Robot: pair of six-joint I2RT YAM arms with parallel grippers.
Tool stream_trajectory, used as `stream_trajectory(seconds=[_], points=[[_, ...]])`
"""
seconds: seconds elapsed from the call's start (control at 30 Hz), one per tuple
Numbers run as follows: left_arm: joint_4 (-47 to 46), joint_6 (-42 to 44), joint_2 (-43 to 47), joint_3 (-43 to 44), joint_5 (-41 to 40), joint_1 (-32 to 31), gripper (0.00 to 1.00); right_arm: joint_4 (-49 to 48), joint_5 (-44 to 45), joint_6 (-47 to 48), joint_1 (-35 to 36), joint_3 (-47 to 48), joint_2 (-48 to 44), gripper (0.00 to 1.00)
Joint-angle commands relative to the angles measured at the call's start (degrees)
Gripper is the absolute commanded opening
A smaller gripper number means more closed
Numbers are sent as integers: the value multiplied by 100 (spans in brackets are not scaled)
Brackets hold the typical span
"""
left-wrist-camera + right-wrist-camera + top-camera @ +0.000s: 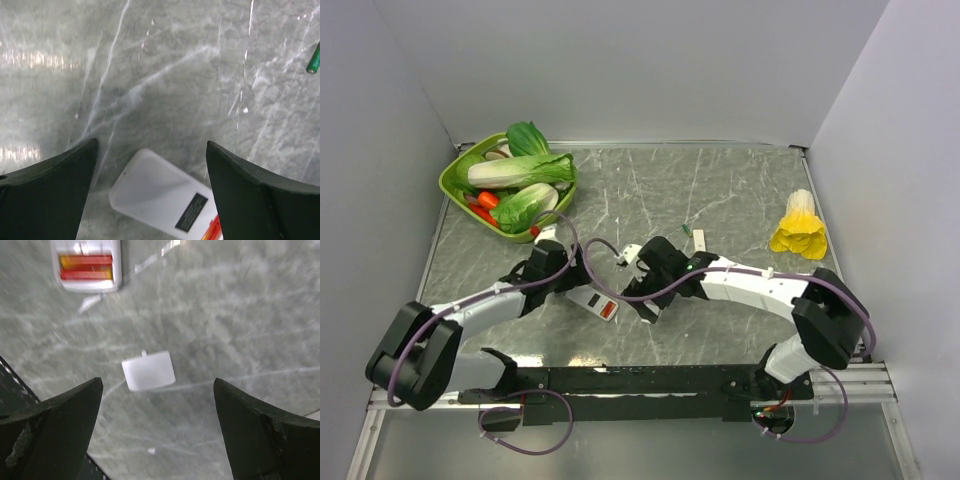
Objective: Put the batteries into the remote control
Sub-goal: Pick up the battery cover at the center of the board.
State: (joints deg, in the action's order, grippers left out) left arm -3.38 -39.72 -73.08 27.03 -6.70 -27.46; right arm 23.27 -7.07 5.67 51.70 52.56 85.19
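Note:
The remote control (592,300) lies back up on the table, white with a dark label (191,212). Two orange-red batteries (86,267) lie side by side in its open compartment; they also show in the top view (608,310) and at the left wrist view's bottom edge (212,231). My left gripper (152,145) is open and empty, its jaws astride the remote's plain end (150,185) without touching it. My right gripper (158,382) is open and empty above bare table. A small white square cover (148,370) lies flat just beyond its fingertips, with the remote's battery end (87,285) farther off.
A green basket (455,180) of toy vegetables stands at the back left. A yellow toy vegetable (800,228) lies at the right. A small green-and-white piece (700,240) lies behind the right gripper, and a green piece (314,59) shows in the left wrist view. The black rail (640,380) runs along the front.

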Motion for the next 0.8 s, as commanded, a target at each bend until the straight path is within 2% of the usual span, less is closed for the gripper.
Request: stream_trajectory(seconds=[0.0,0.27,0.43,0.77], points=[[241,-299,591,-162,38,4,94,845,56,206,-46,430,366,99],[294,-483,1603,-452,-674,4,97,1040,-338,619,-20,440,543,89],[198,-510,1692,-611,-851,4,98,1057,-304,918,-2,545,770,80],[118,-545,1542,-646,-877,4,99,1233,4,1103,191,861,1246,78]])
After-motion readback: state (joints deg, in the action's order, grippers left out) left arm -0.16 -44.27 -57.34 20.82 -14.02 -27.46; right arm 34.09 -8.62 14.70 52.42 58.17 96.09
